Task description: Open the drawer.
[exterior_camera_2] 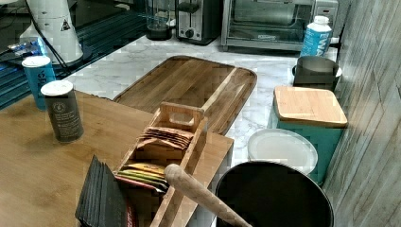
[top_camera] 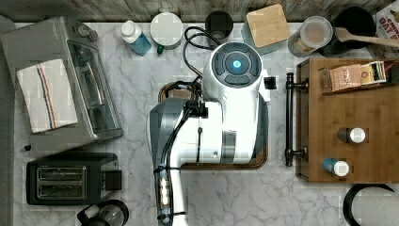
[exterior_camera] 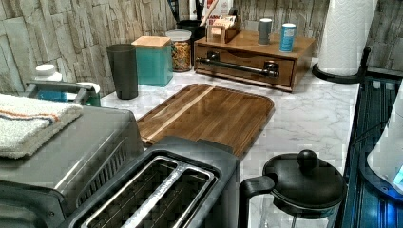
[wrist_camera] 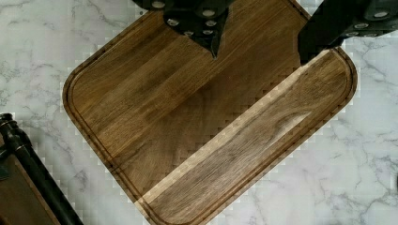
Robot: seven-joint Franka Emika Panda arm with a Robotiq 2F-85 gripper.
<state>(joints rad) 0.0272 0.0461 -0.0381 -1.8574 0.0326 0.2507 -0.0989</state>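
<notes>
- The pincer [wrist_camera: 258, 51] hangs open above the cutting board [wrist_camera: 206, 122], holding nothing.
- Beyond the board's edge, well apart from the pincer, is the shut drawer [exterior_camera: 244, 66]; its black bar handle [wrist_camera: 33, 176] faces the board.

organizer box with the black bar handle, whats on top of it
On the organizer box: a grey canister, a blue canister, and a tea-packet rack. The shut drawer hides its contents.

Drawer [exterior_camera: 247, 66]: light-brown wood, fully shut, front flush with its organizer box. Long black pipe-style bar handle [top_camera: 288, 119] on two posts, horizontal across the front. Sits on marble tabletop at the top view's right.
</notes>
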